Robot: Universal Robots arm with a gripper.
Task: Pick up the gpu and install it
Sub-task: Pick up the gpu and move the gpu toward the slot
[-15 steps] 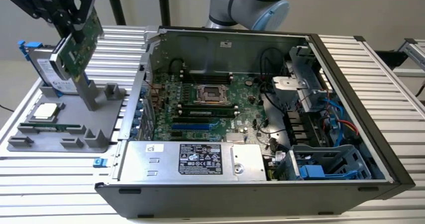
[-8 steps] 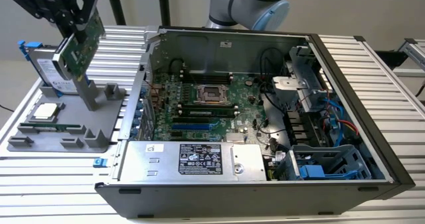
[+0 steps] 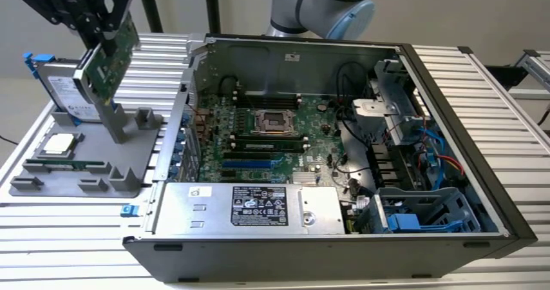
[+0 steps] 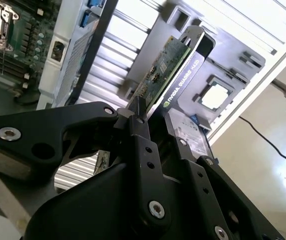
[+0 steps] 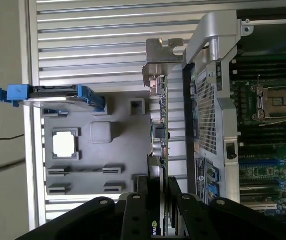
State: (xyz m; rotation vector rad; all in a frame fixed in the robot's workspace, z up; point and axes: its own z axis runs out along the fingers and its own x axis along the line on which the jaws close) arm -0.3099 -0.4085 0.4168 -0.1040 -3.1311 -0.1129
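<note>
1. My gripper (image 3: 107, 35) is in the upper left of the exterior view, closed on the gpu (image 3: 112, 61). My fingers (image 4: 141, 140) clamp the card's thin edge from both faces, and in both wrist views I see no gap between pad and card.
2. The gpu hangs tilted from my grasp. Its green face is turned toward the exterior camera and its silver bracket (image 3: 114, 116) points away from it.
3. I judge the pick-up done, or all but done, since most of the card is up above the tray. In the exterior view the card's lower tip overlaps one of the tray's posts, so I cannot tell whether it is fully clear (the first wrist view looks along the card's edge and does not settle it).
4. The hard drive (image 3: 60, 90) stands in the tray just beside the gpu, and the chip (image 3: 58, 144) lies flat lower left. Neither is in my hold.
5. The install half is, by my reading, not begun. The open case (image 3: 301, 261) fills the centre and right of the exterior view, well apart from the card. On the board (image 3: 266, 135) inside it, the blue slot (image 3: 245, 165) near the frame's middle stands bare.
</note>
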